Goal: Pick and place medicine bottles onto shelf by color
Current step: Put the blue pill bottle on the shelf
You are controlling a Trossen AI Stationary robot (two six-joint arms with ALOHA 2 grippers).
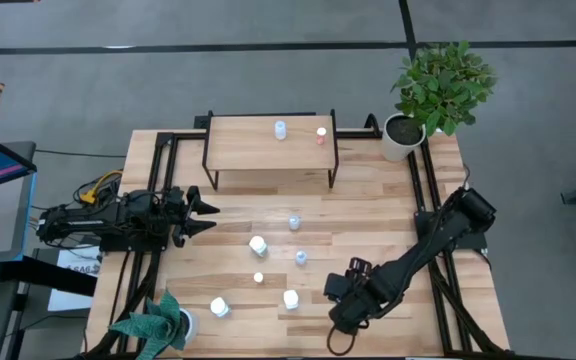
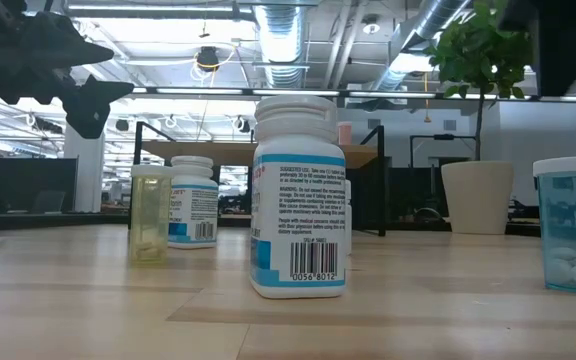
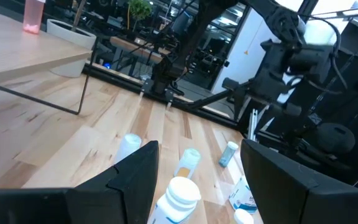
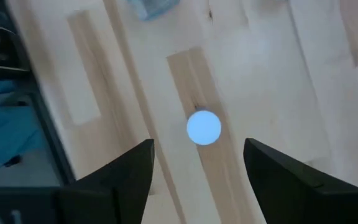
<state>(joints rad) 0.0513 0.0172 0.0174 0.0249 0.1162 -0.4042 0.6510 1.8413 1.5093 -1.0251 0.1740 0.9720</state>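
The shelf (image 1: 268, 150) stands at the table's far middle with a pale bottle (image 1: 280, 129) and an orange-topped one (image 1: 321, 135) upright on its top. Several more medicine bottles stand on the table: pale-blue ones (image 1: 294, 222) (image 1: 301, 257), white ones (image 1: 258, 244) (image 1: 291, 298) (image 1: 219, 307) and a tiny one (image 1: 259, 277). My left gripper (image 1: 208, 218) is open and empty at the left, pointing toward the bottles. My right gripper (image 4: 201, 168) is open above the table near the front, looking down on a white-capped bottle (image 4: 203, 127) that it does not touch.
A potted plant (image 1: 438, 90) stands at the far right corner and a teal-leaved pot (image 1: 163, 325) at the near left corner. In the low view a large white bottle (image 2: 299, 195), a yellowish vial (image 2: 150, 213) and a pale-blue bottle (image 2: 571, 225) stand nearest the front edge.
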